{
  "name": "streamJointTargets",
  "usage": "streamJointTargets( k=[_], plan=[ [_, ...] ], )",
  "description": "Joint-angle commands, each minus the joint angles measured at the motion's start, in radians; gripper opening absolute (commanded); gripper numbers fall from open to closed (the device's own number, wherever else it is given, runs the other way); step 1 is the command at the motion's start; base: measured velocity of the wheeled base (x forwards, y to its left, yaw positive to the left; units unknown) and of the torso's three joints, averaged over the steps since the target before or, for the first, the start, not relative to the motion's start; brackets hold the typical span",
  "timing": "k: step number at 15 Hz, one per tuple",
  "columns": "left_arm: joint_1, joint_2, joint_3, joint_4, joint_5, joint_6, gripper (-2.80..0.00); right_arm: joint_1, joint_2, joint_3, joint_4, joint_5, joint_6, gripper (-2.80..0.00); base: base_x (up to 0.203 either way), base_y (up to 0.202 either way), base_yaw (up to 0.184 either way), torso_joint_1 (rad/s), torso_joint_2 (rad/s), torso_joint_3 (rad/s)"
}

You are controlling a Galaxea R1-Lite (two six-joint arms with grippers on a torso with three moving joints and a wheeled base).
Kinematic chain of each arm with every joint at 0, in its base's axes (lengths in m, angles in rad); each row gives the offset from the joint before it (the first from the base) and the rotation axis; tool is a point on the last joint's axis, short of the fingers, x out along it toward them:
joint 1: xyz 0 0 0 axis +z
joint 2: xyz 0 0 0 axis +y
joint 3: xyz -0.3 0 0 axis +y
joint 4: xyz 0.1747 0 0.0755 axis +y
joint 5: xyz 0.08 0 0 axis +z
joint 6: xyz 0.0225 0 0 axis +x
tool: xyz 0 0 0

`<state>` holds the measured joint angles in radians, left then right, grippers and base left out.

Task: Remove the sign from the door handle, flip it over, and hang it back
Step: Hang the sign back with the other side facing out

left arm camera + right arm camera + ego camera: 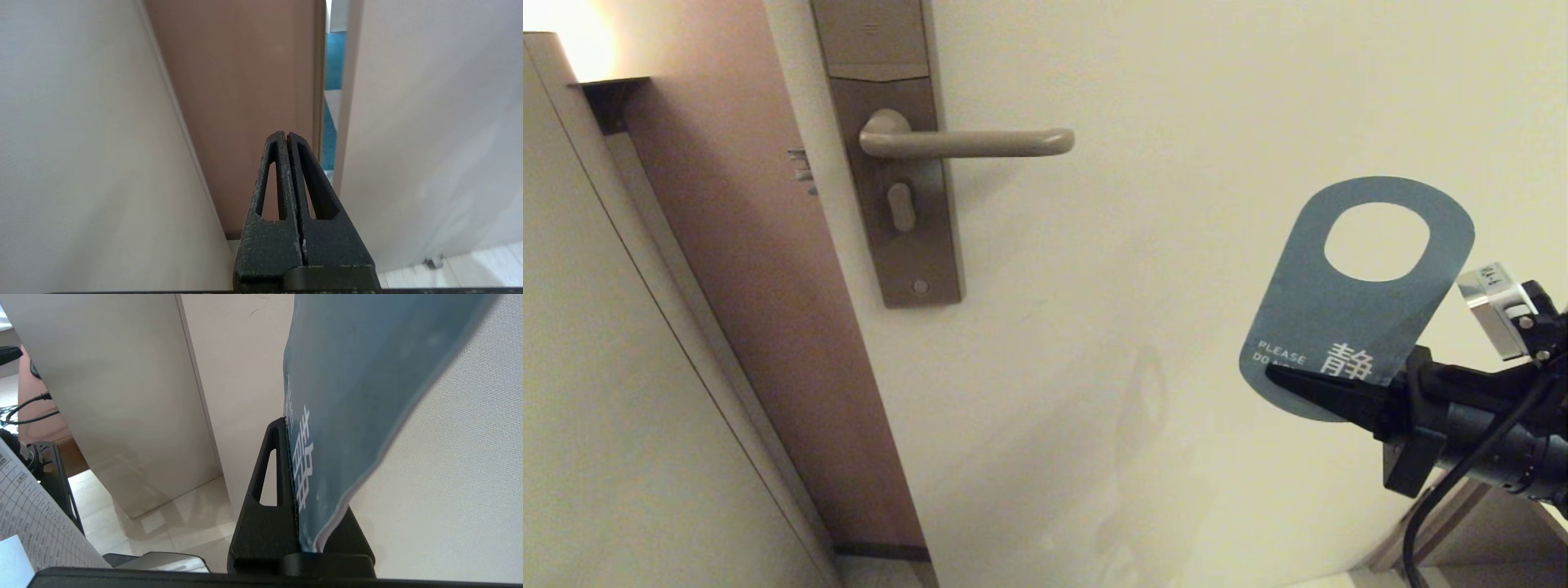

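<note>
The sign is a blue card with an oval hole, its blue side with white lettering facing me. It hangs free in the air at the right, well below and to the right of the door handle, a bare beige lever on a brown lock plate. My right gripper is shut on the sign's lower end, the card standing up between the black fingers. My left gripper is shut with nothing in it and does not show in the head view.
The cream door fills most of the head view. Its brown edge and the frame lie at the left. A wall lamp glows at the top left. A printed sheet and cables show in the right wrist view.
</note>
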<state>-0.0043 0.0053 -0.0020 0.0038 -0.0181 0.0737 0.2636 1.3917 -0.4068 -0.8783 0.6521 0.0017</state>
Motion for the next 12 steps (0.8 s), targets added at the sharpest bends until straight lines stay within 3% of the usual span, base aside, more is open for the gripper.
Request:
streamJointTargets(
  k=[1, 7, 12],
  plan=[
    [0.000, -0.005, -0.002, 0.007, -0.017, 0.017, -2.80, 0.000, 0.004, 0.000, -0.005, 0.004, 0.000, -2.80, 0.000, 0.000, 0.000, 0.000, 0.00, 0.000],
    [0.000, -0.005, -0.001, 0.012, -0.021, 0.025, -2.80, 0.000, 0.019, 0.000, -0.005, 0.004, 0.003, -2.80, 0.000, 0.000, 0.000, 0.000, 0.00, 0.000],
    [0.000, -0.005, -0.003, 0.012, -0.011, -0.028, -2.80, -0.001, -0.007, 0.017, -0.004, 0.004, 0.009, -2.80, 0.000, 0.000, 0.000, 0.000, 0.00, 0.000]
  ],
)
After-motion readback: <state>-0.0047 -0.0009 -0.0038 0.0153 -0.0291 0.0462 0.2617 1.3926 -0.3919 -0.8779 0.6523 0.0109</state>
